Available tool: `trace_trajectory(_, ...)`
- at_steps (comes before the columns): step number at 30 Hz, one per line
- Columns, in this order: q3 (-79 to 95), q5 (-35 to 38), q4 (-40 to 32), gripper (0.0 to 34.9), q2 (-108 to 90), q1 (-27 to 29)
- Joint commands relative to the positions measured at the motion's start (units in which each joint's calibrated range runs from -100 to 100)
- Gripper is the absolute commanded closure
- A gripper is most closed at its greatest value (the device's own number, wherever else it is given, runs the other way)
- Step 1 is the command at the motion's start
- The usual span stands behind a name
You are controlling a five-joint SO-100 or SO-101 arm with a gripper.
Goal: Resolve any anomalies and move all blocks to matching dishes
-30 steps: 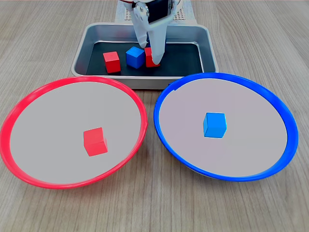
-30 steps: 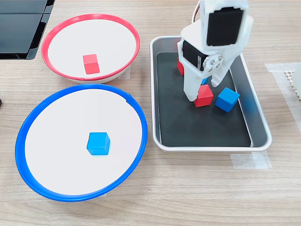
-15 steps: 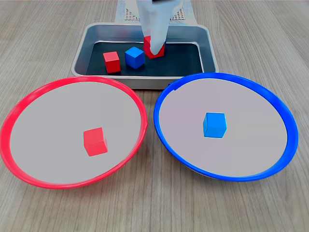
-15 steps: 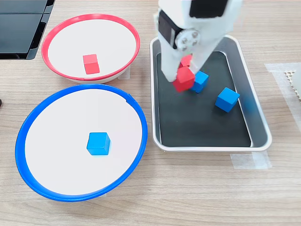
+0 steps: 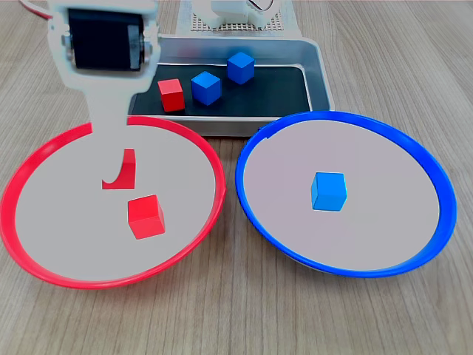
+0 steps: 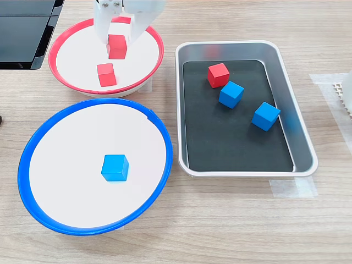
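Observation:
My gripper [image 5: 118, 168] hangs over the red-rimmed dish [image 5: 29, 166], shut on a red block [image 5: 129, 166] held just above the dish floor. The second exterior view shows that block [image 6: 116, 46] between the white fingers of the gripper [image 6: 116, 44], over the red-rimmed dish [image 6: 159, 52]. Another red block [image 5: 145, 216] lies in this dish. The blue-rimmed dish [image 5: 442, 196] holds one blue block [image 5: 329, 191]. In the silver tray [image 5: 319, 74] lie one red block [image 5: 171, 95] and two blue blocks [image 5: 206, 87] [image 5: 241, 67].
The arm's base [image 5: 236, 11] stands behind the tray. In the second exterior view a black slab [image 6: 22, 27] lies at the top left, a white perforated piece [image 6: 344, 93] at the right edge, and tape [image 6: 291, 188] by the tray's near corner.
The gripper lifted a red block out of the tray and carried it across to above the red-rimmed dish. A blue block in the tray, hidden before in the first exterior view, now shows.

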Motion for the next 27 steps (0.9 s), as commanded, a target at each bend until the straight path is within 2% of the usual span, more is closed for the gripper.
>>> trace_trajectory(1,-2.88,0.98,-2.27,28.7,0.57,1.24)
trace_trajectory(4,-1.70,1.12,-2.43,20.5,0.06,1.24)
trace_trajectory(6,-0.69,1.22,-1.77,17.7,-1.14,1.24)
trace_trajectory(9,0.22,1.51,0.29,18.4,-3.18,1.24)
trace_trajectory(13,4.13,3.13,9.13,18.9,-10.18,1.24)
trace_trajectory(19,20.33,6.01,15.15,19.7,-24.34,1.05)
trace_trajectory(22,30.89,8.50,13.91,19.6,-30.73,1.52)
trace_trajectory(27,48.83,12.60,6.32,18.9,-36.36,3.88)
